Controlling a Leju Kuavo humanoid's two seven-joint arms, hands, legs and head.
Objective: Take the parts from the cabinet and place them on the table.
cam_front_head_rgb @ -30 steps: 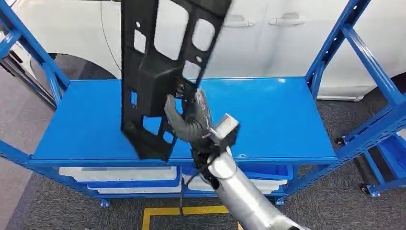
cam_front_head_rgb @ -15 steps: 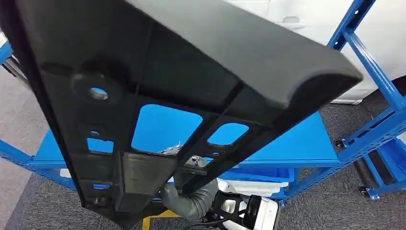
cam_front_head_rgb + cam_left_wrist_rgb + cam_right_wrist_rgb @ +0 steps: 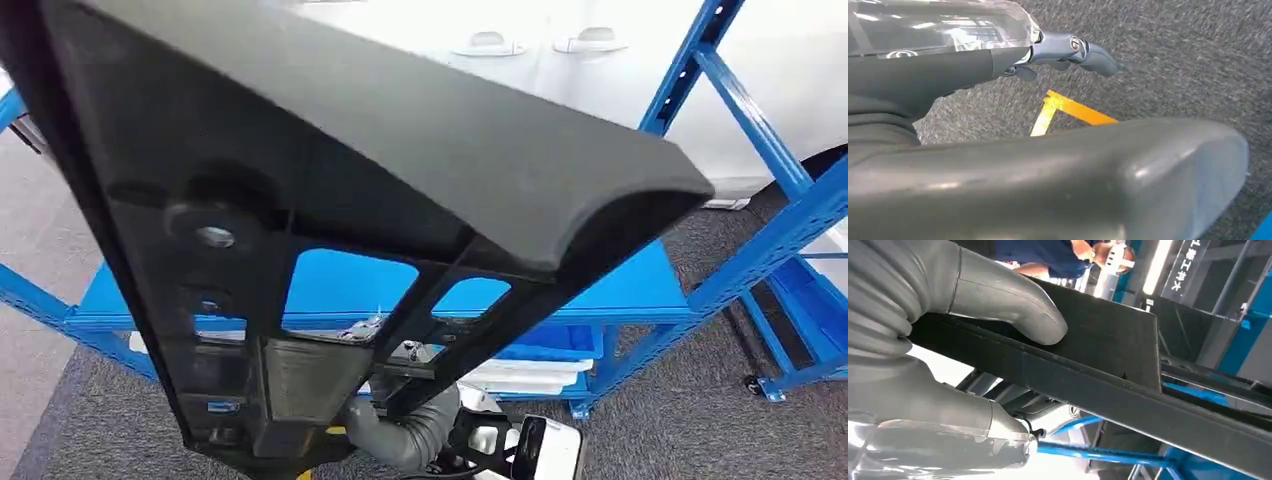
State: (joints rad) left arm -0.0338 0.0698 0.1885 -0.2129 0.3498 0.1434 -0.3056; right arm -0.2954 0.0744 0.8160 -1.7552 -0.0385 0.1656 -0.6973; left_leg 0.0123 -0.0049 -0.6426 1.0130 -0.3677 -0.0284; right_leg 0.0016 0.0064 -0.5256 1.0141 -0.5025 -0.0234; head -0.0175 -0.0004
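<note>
From the head view, the black plastic part is lifted close to the camera and covers most of the picture, tilted, with its long rounded edge running from upper left down to the right. It is a flat moulded panel, matte black, with ribbed framing, several rounded cut-out windows and a small round hole near its left side; through the windows shows the top of the blue shelf behind it, with white trays on the level underneath. The right robot hand sits under the lower end of the part, grey ribbed cover and thumb curled up against it. The right wrist view gives the grip itself: the thick grey thumb presses on one face of the part while the rest of the right robot hand wraps the other side, so the panel's edge is clamped between them; a person in a dark blue top stands beyond. The left wrist view looks down at grey carpet with a yellow floor marking; there the left robot hand holds nothing, its dark fingers stretched out loosely over the floor.
</note>
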